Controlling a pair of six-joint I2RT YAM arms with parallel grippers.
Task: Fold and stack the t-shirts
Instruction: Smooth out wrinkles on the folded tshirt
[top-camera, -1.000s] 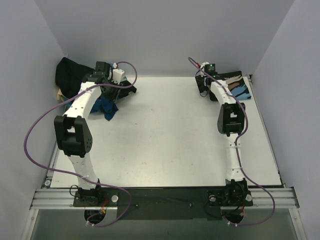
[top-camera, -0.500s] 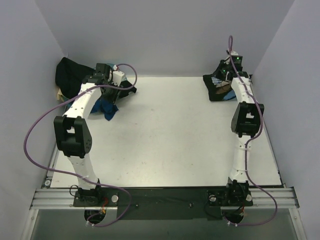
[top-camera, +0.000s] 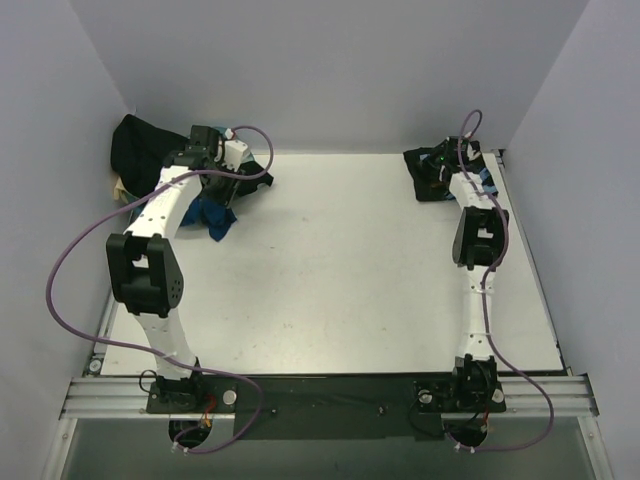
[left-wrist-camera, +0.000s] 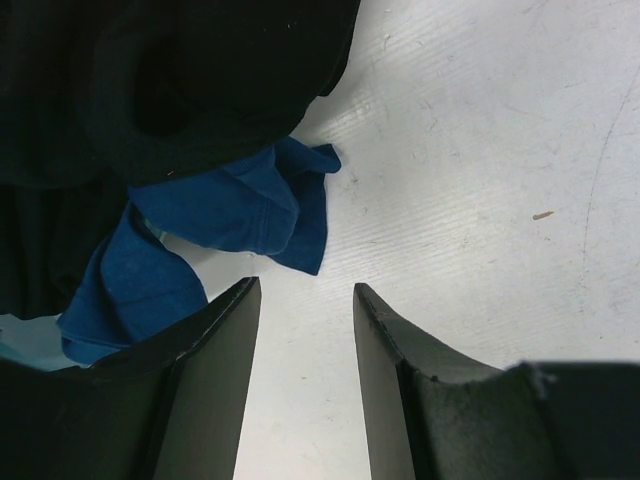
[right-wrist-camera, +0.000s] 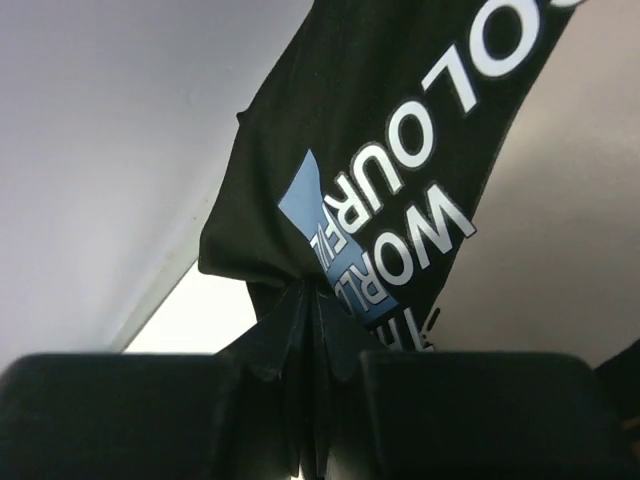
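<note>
In the right wrist view my right gripper (right-wrist-camera: 312, 300) is shut on a bunched edge of a black t-shirt (right-wrist-camera: 300, 180) with a white and blue print (right-wrist-camera: 400, 210). From above, this t-shirt (top-camera: 424, 172) lies rumpled at the far right corner, with the right gripper (top-camera: 446, 166) at it and its blue print showing. My left gripper (left-wrist-camera: 305, 290) stands open over bare table, just short of a blue t-shirt (left-wrist-camera: 230, 205) and a black one (left-wrist-camera: 180, 80). Seen from above, the left gripper (top-camera: 216, 183) is at the far left pile (top-camera: 140, 150).
A cream cloth (top-camera: 120, 188) peeks out under the left pile by the left wall. Pale walls close the table (top-camera: 330, 270) at the back and on both sides. Purple cables loop from both arms.
My right gripper has shut on the black printed t-shirt, lifted it, then come back down with it. The left arm has not moved.
</note>
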